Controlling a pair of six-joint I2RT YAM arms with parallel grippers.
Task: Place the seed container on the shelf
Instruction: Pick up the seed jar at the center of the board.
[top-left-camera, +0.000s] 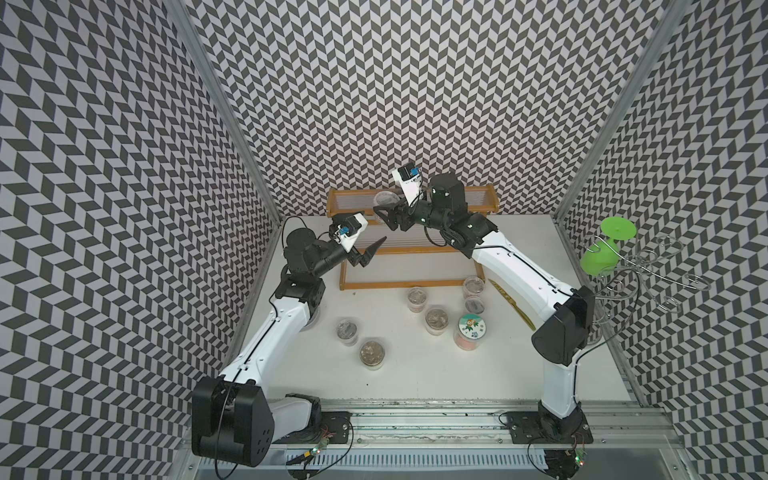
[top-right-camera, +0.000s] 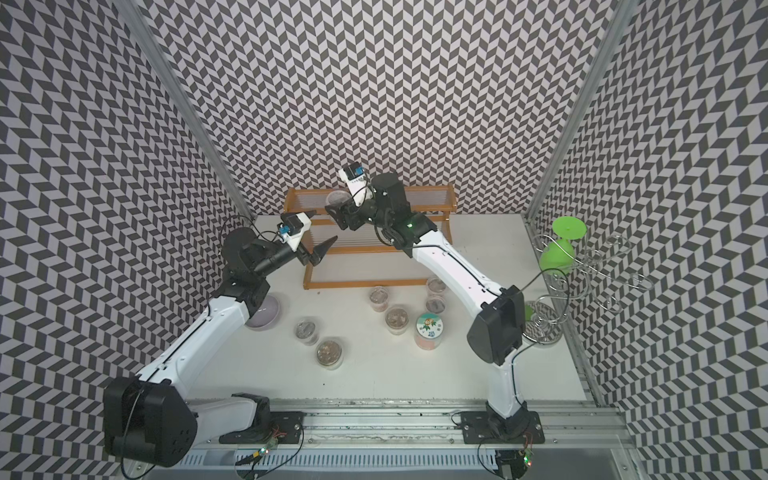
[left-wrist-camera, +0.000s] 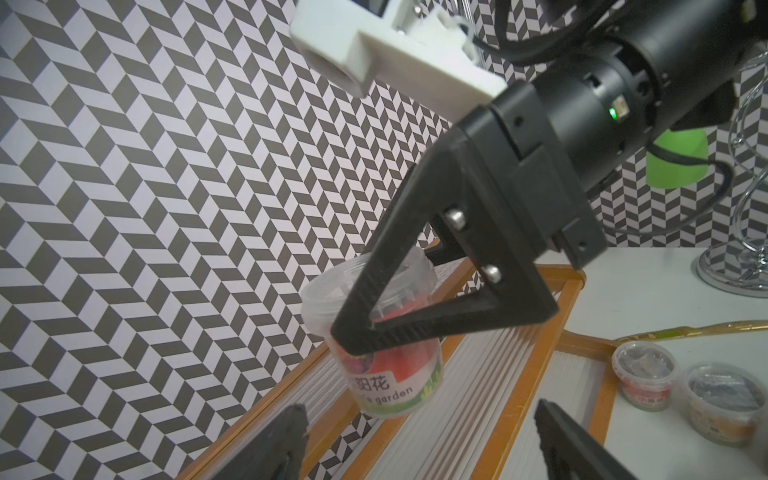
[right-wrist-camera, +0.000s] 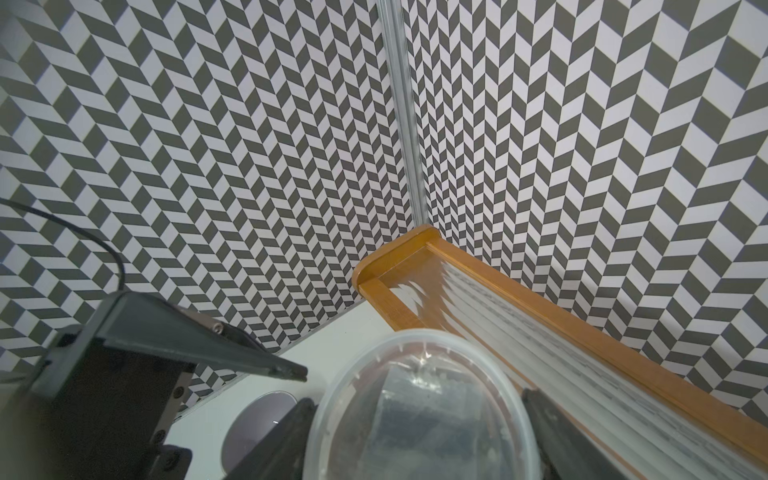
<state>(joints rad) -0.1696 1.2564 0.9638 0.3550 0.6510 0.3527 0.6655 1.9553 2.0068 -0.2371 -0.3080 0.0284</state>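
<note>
A silver wire stand (top-right-camera: 544, 328) with a green goblet (top-left-camera: 596, 257) hung on it is noted at the table's (top-left-camera: 415, 374) right edge — a gold utensil (top-left-camera: 515, 307) is laid nearby, a lavender bowl (top-right-camera: 266, 316) set leftward.

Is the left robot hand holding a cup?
No, the left gripper is open with nothing between its jaws; the right gripper grips the seed container.

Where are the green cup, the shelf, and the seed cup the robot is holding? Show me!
green cup (top-left-camera: 597, 260): in a top view, on its round bowl.
shelf (top-left-camera: 374, 286): in a top view, on its front wooden bar.
seed cup (left-wrist-camera: 385, 388): in the left wrist view, on its printed label.
</note>
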